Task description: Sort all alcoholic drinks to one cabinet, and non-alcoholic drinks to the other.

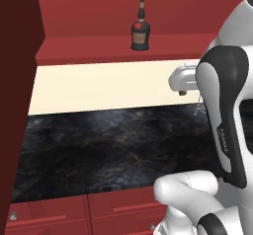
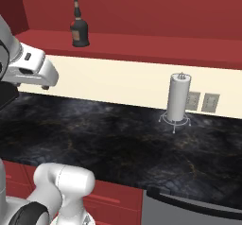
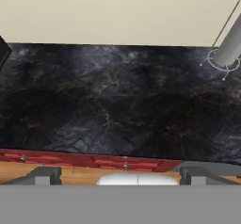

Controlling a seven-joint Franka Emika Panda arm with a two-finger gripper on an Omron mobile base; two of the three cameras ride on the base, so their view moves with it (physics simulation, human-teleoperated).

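black counter, dark bottle upright inside open red cabinet

My two base cameras look forward and down from behind the arm, sharing the dark surface and bottle; my hand camera faces forward and down on that surface.

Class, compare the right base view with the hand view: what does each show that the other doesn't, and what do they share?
Right base view alone: the squat dark bottle standing upright in the open red cabinet, and two wall outlets. Hand view alone: the open claw. Both: the black marble counter, the red drawer fronts below its front edge, the cream backsplash and the paper towel holder.
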